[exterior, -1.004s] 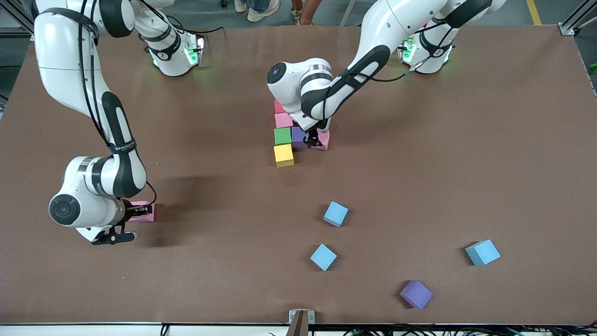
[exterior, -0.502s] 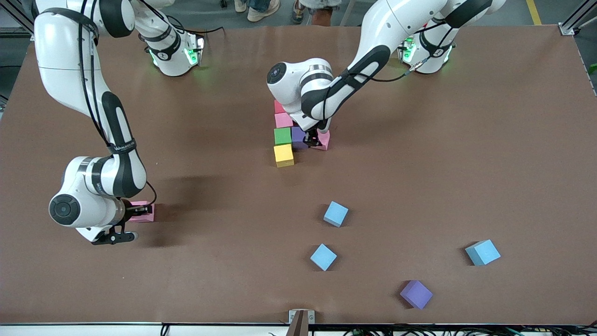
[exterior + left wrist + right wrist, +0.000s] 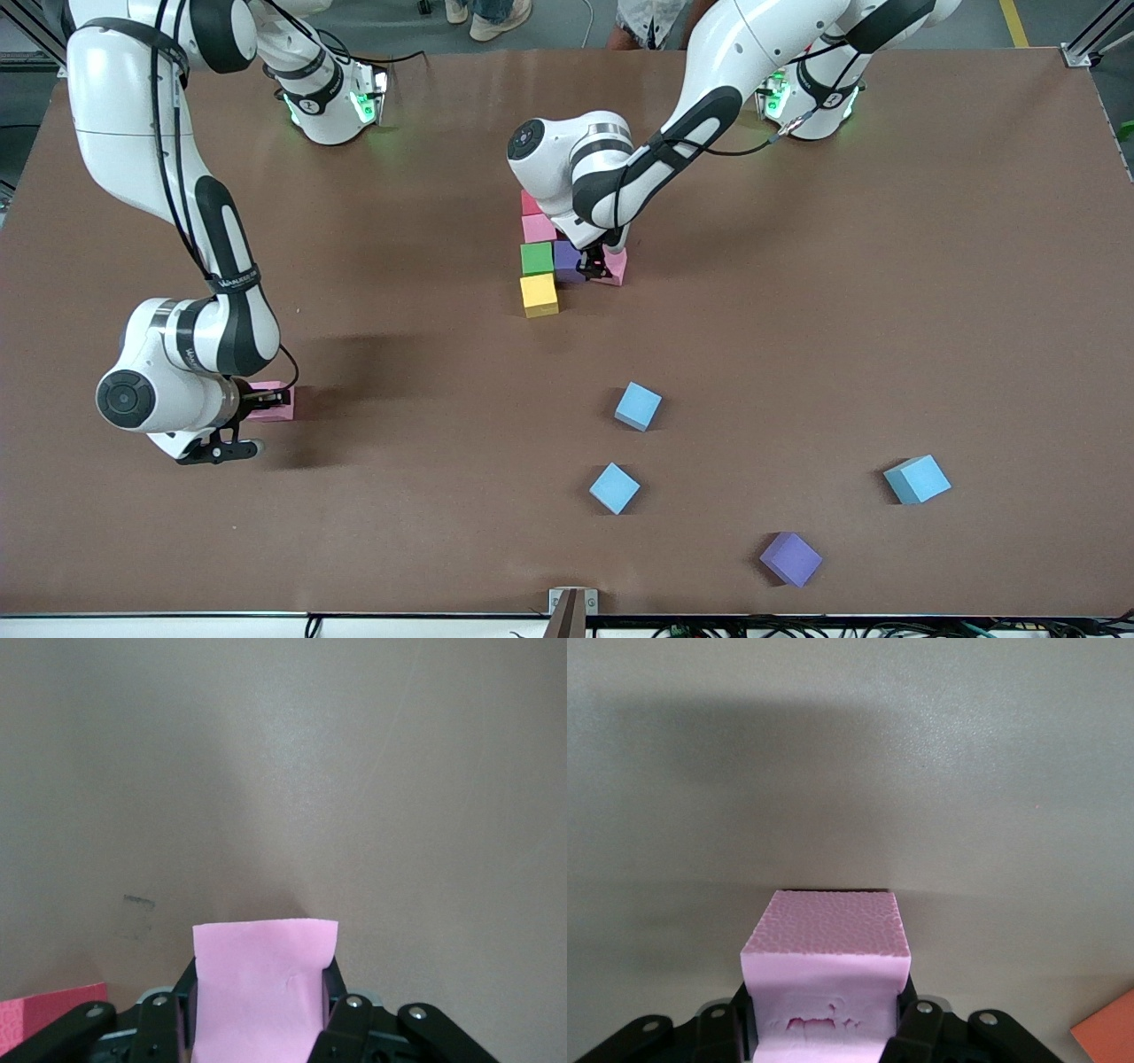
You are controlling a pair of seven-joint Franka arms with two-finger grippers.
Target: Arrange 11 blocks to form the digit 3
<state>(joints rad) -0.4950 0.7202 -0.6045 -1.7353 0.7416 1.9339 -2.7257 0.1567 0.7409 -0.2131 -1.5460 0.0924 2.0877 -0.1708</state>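
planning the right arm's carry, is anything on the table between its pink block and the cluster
Nothing visible does. The right gripper is shut on a pink block toward the right arm's end of the table; only bare table separates it from the cluster, where the left gripper is shut on another pink block.

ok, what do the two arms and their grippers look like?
Both arms have glossy white shells with black joint bands and round black end caps. Thin black cables run along the outside of each. The bases glow green. The right arm's forearm band carries small white lettering, too small to read. The left gripper and the right gripper are both black, with two fingers and visible screw heads in the wrist views.
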